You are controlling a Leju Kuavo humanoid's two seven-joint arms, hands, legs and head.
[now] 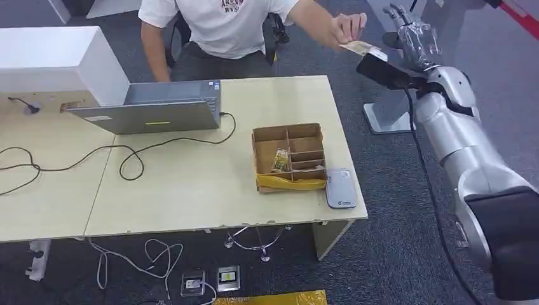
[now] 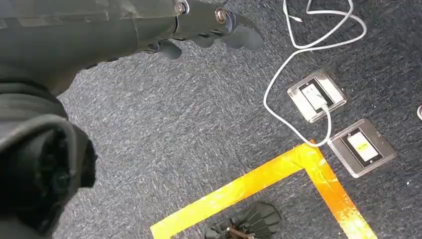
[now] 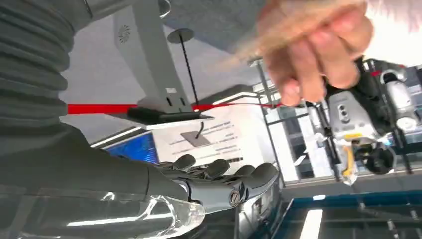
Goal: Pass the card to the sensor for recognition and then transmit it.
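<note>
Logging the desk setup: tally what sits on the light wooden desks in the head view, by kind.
Laptop: 1
Divided cardboard box: 1
Grey card sensor: 1
White box: 1
Total: 4
The card is off the desk, in a person's hand above the right hand.

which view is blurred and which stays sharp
Right wrist view: the person's hand and the card it holds are smeared by motion blur, while the right hand is crisp. Head view and left wrist view: sharp, evenly lit.
</note>
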